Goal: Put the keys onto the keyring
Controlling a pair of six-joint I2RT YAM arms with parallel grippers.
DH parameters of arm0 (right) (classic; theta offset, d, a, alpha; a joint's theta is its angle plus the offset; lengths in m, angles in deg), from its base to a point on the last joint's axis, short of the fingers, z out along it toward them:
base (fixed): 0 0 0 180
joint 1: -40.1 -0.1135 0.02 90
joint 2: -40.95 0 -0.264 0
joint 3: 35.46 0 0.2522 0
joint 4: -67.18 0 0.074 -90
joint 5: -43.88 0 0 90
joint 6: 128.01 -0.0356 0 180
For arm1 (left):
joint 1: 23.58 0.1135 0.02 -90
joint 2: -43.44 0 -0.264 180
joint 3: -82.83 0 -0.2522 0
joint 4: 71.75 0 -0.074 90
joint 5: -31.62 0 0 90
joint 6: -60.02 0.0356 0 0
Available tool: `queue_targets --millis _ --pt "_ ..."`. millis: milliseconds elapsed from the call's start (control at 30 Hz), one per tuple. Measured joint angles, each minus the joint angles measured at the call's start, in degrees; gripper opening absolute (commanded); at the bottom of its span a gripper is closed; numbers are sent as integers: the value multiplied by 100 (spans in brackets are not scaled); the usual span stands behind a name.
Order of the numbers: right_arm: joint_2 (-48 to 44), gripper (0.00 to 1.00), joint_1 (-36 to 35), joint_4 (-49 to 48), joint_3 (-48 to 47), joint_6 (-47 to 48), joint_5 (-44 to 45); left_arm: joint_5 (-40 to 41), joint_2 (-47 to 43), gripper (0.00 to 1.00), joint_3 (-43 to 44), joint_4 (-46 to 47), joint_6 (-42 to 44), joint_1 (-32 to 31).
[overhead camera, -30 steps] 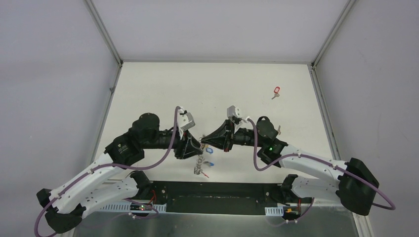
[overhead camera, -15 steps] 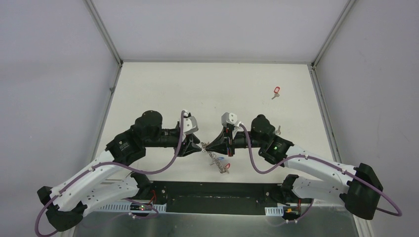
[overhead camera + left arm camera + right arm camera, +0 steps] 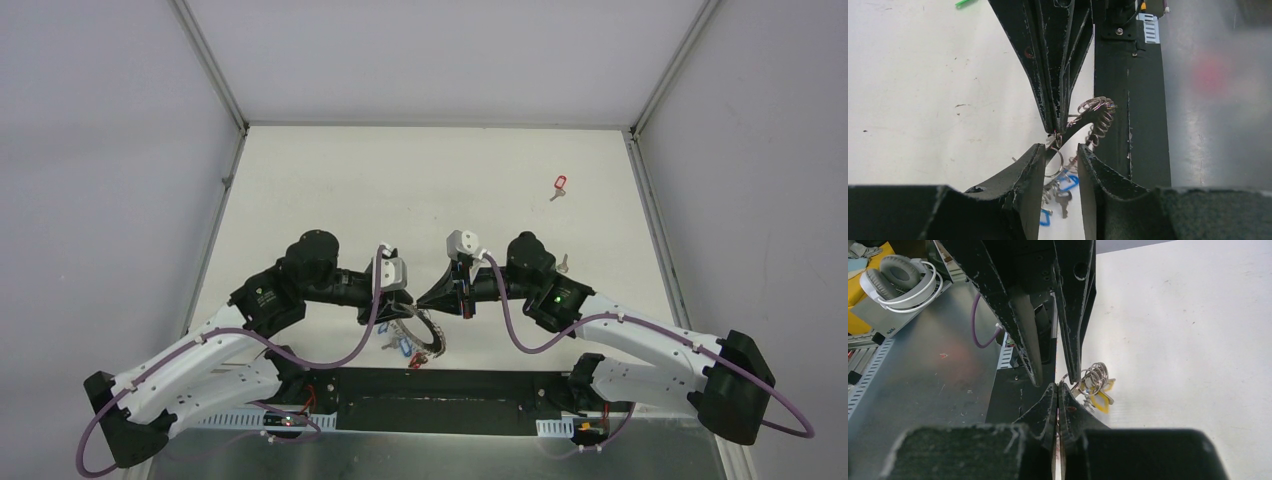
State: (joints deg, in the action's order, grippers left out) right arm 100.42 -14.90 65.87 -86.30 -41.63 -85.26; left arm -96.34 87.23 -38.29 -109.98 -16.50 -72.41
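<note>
The keyring (image 3: 425, 336) is a dark ring fringed with small silver split rings. It hangs between the two grippers near the table's front edge. My right gripper (image 3: 428, 297) is shut on its edge, as the left wrist view (image 3: 1055, 131) shows. My left gripper (image 3: 1062, 146) is open, with one jaw on each side of the dark ring (image 3: 1087, 116) and a small split ring between them. Blue-tagged keys (image 3: 1068, 182) and yellow-tagged keys (image 3: 1100, 401) hang from the ring. A loose red-tagged key (image 3: 559, 185) lies at the far right. Another small key (image 3: 565, 262) lies beside the right arm.
The black base plate (image 3: 440, 400) runs along the near edge, just under the hanging ring. Metal frame posts and grey walls close in the table's sides and back. Headphones (image 3: 898, 280) lie on the metal bench off the table.
My left gripper has turned but hardly shifted, and still sits beside the right fingertips. The keyring has swung left beneath them. The right arm has hardly moved in the last half second.
</note>
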Motion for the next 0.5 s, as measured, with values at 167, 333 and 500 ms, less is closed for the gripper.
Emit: queue_targets --millis 167,333,500 --pt "0 0 0 0 0 15 -13 15 114 27 -31 162 -72 0" --pt "0 0 0 2 0 15 -11 35 192 19 -68 356 -208 0" --pt "0 0 2 37 0 20 22 24 203 1 -96 387 -251 -33"
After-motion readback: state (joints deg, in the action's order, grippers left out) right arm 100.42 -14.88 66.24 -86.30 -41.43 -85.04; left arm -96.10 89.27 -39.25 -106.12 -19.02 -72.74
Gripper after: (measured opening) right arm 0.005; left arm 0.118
